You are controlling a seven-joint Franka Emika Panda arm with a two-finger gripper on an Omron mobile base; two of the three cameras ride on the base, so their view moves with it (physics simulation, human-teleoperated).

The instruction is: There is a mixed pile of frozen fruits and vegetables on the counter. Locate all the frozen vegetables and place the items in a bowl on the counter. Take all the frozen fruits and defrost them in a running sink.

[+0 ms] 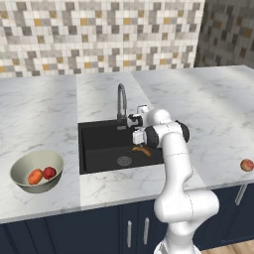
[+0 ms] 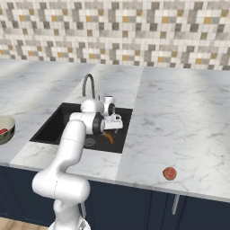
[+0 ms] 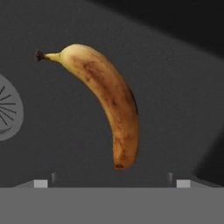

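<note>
**Op:** Gripper (image 3: 112, 183) is spread wide over the sink (image 1: 99, 149) with nothing in it. Its two tips stand well apart at the bottom of the hand view, and the banana (image 3: 105, 100) lies free on the black basin floor beyond them.

**Lead:** So that fruit is in. Where does it sit?

**Op:** Right of the round drain (image 1: 124, 160), just beside it, under the hand. The faucet (image 1: 121, 101) rises at the back rim of the basin. I can't make out any water coming from it.

**Lead:** And the rest?

**Op:** Near left, the bowl (image 1: 20, 166) on the desk (image 1: 44, 114) holds the carrot piece (image 1: 35, 176) and the red tomato (image 1: 49, 172), touching. Off to the right, near the desk's front edge, the reddish-peach apple (image 2: 169, 173) sits alone, well apart from the sink.

**Lead:** Then the step in hand is clearing out and going for that apple?

**Op:** That's my read. Lift straight up first, so the fingertips don't nudge the banana or catch the faucet, and keep the gripper wide for the ball. Approach the apple from above, centred. It looks round enough to roll off the edge if clipped. I'd judge the water needs turning on too.
</note>
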